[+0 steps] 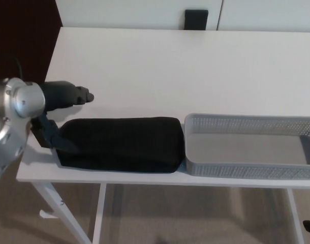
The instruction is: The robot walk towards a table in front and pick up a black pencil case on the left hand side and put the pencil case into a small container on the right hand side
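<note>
The black pencil case (pixel 122 144) lies flat near the front edge of the white table (pixel 170 66), left of centre. Its right end touches the grey mesh container (pixel 236 170), which stands on the right with nothing inside. My left hand (pixel 52 105) is at the case's left end and is open. Its fingers (pixel 71 95) point right just behind the case's far left corner. The thumb (pixel 54 135) lies against the case's left end by the front. Nothing is held. A bit of my right hand shows at the bottom right corner.
A black rectangular object (pixel 195 20) stands at the table's far edge against white panels. The table's left edge runs just beside my left wrist (pixel 20 101). Beige carpet and white table legs (pixel 58 208) show below the front edge.
</note>
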`<state>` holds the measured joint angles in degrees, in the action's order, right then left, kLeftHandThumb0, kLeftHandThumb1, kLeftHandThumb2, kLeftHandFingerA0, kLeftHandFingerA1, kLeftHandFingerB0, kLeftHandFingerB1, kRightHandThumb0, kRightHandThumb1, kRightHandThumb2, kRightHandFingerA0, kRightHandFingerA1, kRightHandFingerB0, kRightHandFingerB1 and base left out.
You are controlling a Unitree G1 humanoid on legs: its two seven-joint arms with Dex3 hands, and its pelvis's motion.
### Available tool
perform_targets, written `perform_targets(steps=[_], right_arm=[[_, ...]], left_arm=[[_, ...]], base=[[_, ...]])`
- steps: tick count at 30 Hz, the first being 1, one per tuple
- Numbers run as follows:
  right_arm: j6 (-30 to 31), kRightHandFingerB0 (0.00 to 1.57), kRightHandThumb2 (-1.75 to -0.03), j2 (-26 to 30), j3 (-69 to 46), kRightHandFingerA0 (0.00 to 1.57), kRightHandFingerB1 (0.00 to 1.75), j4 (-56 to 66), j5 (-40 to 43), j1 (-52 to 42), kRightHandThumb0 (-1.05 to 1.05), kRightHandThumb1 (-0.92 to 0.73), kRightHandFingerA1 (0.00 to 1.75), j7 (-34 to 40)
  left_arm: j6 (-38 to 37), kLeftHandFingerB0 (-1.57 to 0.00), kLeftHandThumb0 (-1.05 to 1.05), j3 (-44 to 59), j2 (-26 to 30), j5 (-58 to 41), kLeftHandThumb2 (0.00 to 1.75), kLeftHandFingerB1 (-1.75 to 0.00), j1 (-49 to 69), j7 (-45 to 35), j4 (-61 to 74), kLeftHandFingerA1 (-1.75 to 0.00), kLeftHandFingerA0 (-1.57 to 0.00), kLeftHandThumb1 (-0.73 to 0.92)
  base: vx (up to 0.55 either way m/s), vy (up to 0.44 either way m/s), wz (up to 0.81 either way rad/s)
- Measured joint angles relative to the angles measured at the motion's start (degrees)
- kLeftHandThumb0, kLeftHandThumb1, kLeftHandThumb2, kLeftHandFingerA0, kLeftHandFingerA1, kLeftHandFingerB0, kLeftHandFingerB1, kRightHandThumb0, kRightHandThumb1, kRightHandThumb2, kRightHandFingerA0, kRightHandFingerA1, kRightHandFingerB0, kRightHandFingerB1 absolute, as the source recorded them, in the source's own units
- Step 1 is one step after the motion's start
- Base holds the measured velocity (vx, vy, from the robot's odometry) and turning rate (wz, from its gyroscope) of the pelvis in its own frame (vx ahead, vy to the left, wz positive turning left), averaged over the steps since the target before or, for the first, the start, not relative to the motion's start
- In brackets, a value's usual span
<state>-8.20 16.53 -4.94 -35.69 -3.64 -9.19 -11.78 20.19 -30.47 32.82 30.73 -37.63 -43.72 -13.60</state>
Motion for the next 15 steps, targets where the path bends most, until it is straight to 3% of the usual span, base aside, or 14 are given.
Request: perform_targets(steps=[2,3,5,6,14,15], right_arm=[[0.11,0.25,-0.58,0.00,-0.03,0.48,0.35,0.03,0.00,0.00,-0.27,-0.64,0.47,-0.01],[0.12,0.14,-0.89,0.00,-0.03,0.40,0.48,0.02,0.00,0.01,-0.23,-0.46,0.61,-0.02],[0.19,0.14,-0.89,-0.03,-0.12,0.39,0.48,-0.01,0.05,0.13,-0.23,-0.46,0.60,-0.03],[0.25,0.25,-0.58,-0.05,-0.19,0.47,0.35,-0.04,0.13,0.16,-0.27,-0.64,0.47,-0.04],[0.54,0.26,-0.58,-0.25,-0.26,0.49,0.36,-0.04,0.30,0.56,-0.27,-0.64,0.48,0.09],[0.54,0.15,-0.89,-0.27,-0.27,0.45,0.49,-0.04,0.32,0.56,-0.23,-0.46,0.62,0.09]], left_arm=[[0.00,0.00,-0.61,-0.26,-0.75,0.19,0.78,0.00,0.02,0.27,-0.66,0.00,0.00,0.39],[0.00,0.00,-0.61,-0.46,-1.32,0.37,0.78,0.00,0.02,0.38,-0.97,0.00,0.00,0.39],[0.00,0.00,-0.61,-0.72,-2.17,0.62,0.79,0.00,0.02,0.59,-1.67,0.00,0.00,0.39],[0.01,0.00,-0.61,-0.84,-2.73,0.75,0.79,0.00,0.02,0.73,-1.96,0.00,0.00,0.39],[0.00,0.00,-0.60,-1.51,-6.11,1.85,0.80,0.00,0.00,1.17,-2.54,0.00,0.00,0.39],[-0.01,0.00,-0.60,-1.53,-6.28,1.90,0.81,-0.01,0.00,1.21,-2.54,0.00,0.00,0.40]], base=[[0.00,0.000,0.00],[0.00,0.000,0.00],[0.00,0.000,0.00],[0.00,0.000,0.00],[0.00,0.000,0.00],[0.00,0.000,0.00]])
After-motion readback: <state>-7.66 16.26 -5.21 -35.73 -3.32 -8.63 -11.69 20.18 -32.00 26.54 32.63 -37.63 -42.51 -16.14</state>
